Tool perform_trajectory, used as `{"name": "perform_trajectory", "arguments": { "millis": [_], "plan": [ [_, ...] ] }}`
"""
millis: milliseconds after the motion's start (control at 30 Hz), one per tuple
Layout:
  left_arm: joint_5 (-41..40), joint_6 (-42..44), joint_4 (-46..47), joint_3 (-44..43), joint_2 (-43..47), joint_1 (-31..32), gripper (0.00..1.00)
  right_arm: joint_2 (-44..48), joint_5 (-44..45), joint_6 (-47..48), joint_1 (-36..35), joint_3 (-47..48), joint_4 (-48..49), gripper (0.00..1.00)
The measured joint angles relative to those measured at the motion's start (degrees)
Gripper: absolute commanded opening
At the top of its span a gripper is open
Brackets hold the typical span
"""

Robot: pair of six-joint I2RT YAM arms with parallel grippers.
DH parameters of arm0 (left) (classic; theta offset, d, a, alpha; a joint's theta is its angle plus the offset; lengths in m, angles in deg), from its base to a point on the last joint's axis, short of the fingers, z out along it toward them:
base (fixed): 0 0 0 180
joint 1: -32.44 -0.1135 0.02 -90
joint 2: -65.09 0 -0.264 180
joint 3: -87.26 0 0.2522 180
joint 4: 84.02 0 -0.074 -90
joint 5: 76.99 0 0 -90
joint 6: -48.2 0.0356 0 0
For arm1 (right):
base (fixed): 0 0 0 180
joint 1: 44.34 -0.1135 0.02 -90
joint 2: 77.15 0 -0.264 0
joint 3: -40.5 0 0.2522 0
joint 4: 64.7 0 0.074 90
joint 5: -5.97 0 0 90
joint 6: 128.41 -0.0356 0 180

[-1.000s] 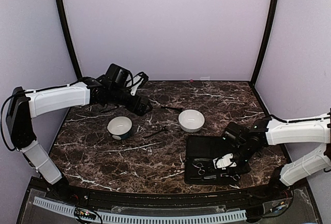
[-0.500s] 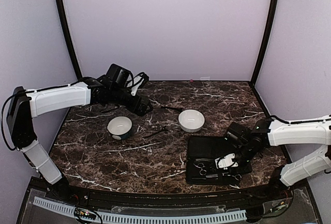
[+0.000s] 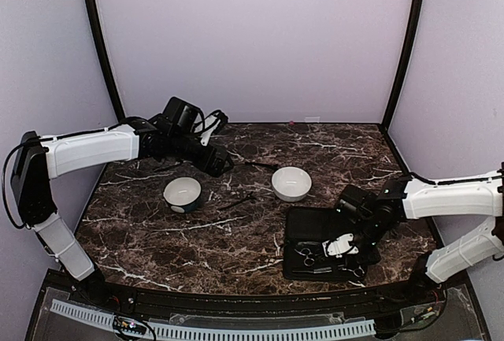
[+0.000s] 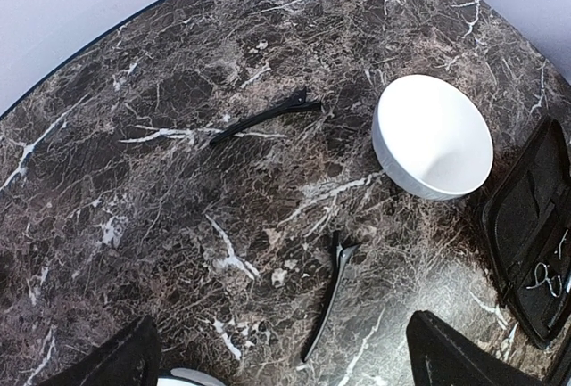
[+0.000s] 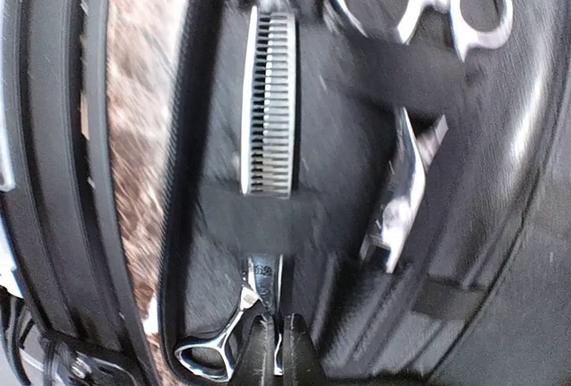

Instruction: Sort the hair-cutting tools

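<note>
1. Where the open black case (image 3: 307, 227) lies at the near-right of the marble table (image 3: 142, 231), the R claw (image 5: 277, 349) sits low over it, tips clenched together.
2. Thinning scissors (image 5: 268, 110): strapped in the case, toothed blade pointing away from the R claw. The shank and one ring handle are right at the tips. Can't tell if the tips pinch the shank or only touch it.
3. 2nd scissors (image 5: 406, 181): same case, just beside the 1st and under an elastic strap. Rings at the far end, apart from the claw.
4. L claw (image 3: 216, 160): back-left of the table, released, fingers spread wide w/ nothing btwn them.
5. Two dark clips lie loose on the marble. The far clip (image 4: 268, 118) is well ahead of the L claw. The near clip (image 4: 328, 292) is just ahead of its fingers, not touching.
6. One white bowl (image 4: 433, 148) stands btwn the clips and the case.
7. The other white bowl (image 3: 183, 193) stands near the L claw, on the near side of it.
</note>
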Motion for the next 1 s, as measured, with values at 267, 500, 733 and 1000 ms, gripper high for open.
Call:
{"name": "perform_trajectory", "arguments": {
  "millis": [267,500,733,1000],
  "plan": [
    [0.0,0.0,-0.2,0.0,-0.2,0.3,0.99,-5.0,-3.1,-1.5,-2.2,1.4,1.6,0.00],
    [0.0,0.1,-0.2,0.0,-0.2,0.4,0.99,-8.1,-5.5,-2.1,-2.3,3.4,3.1,0.00],
    [0.0,0.2,-0.2,0.0,-0.2,0.6,0.99,-11.0,-6.5,-2.2,-2.6,5.4,2.4,0.00],
    [0.0,0.2,-0.2,-0.1,-0.7,0.9,0.99,-12.1,-7.2,-2.5,-2.7,6.3,1.8,0.09]
  ]
}}
